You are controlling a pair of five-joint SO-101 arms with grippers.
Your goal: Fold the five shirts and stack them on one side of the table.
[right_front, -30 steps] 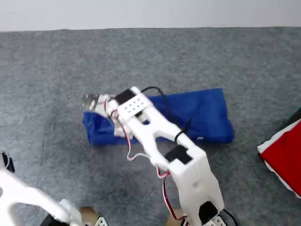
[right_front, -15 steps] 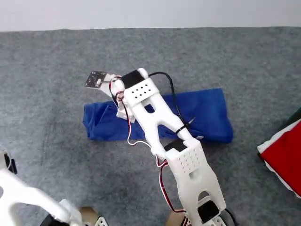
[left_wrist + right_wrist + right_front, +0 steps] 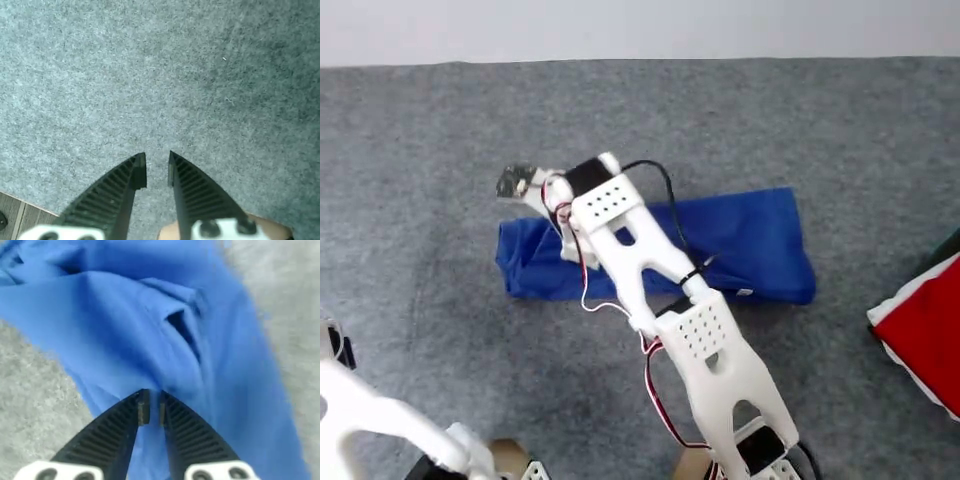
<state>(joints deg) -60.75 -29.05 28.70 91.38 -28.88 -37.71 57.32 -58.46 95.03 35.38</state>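
A blue shirt (image 3: 740, 245) lies folded into a long strip across the middle of the grey table; its creased cloth (image 3: 150, 315) spreads out under my right wrist. My right gripper (image 3: 520, 184) hangs over the strip's far left end. In the right wrist view the right gripper (image 3: 151, 410) has its jaws almost together, with nothing caught between them, a little above the cloth. My left gripper (image 3: 157, 169) is over bare grey carpet near the front left corner, with only a narrow gap between its jaws and nothing in it.
A pile of folded shirts (image 3: 925, 335), red on top with white and dark green edges, sits at the right edge of the table. The left arm (image 3: 365, 415) stands at the front left. A wooden strip (image 3: 20, 220) marks the table's edge.
The right gripper stayed low over the blue shirt's left end, swung toward the far side, then came back slightly. The shirt and the left arm stayed put.
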